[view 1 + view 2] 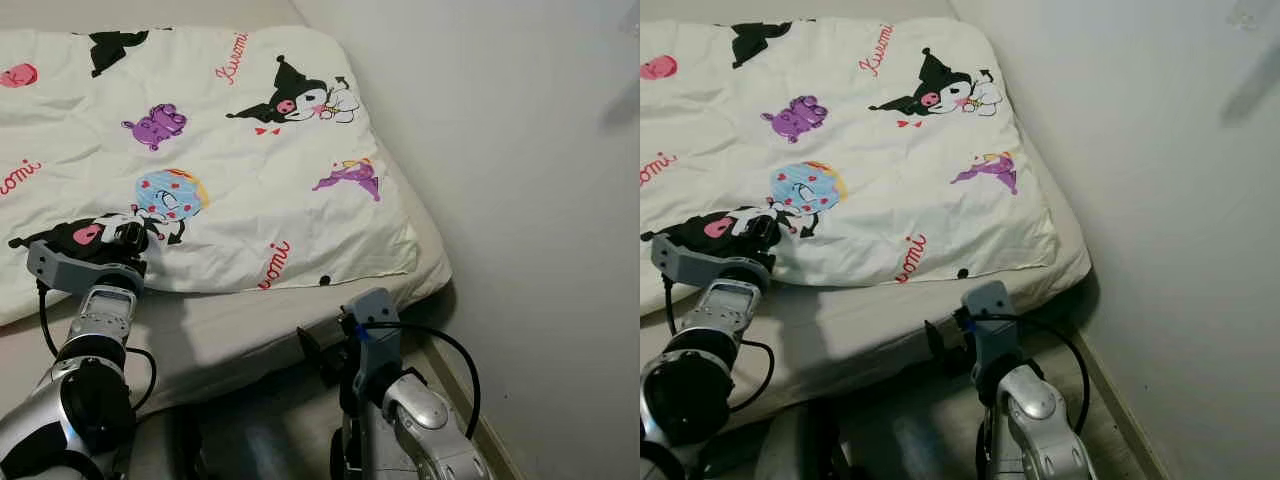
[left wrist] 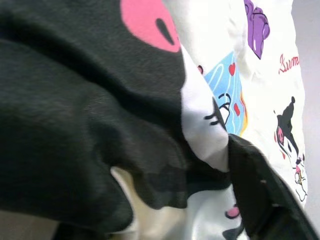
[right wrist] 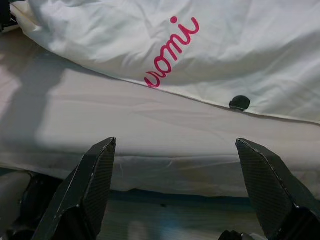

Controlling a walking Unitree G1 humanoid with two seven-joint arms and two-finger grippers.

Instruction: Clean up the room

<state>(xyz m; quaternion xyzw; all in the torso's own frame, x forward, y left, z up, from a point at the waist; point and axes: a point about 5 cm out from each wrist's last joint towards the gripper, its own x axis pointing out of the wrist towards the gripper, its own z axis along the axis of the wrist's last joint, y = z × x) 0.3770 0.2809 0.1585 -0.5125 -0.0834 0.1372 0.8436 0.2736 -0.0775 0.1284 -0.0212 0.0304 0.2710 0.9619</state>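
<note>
Left wrist view: left gripper (image 1: 128, 238) fingers pinch the duvet (image 1: 230, 150) edge on the bed (image 1: 240, 320); pull flat, low, evenly; right gripper (image 3: 175, 185) open, idle beside the mattress.

wall (image 1: 520, 150): plain pale, right | mattress (image 1: 250, 320): against it | floor (image 1: 270, 430): shadowed

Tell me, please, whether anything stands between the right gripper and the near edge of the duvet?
Nothing visible does. The right gripper, fingers open, faces the duvet edge across bare mattress. The left gripper is already at the duvet, with fabric between its fingers.
</note>
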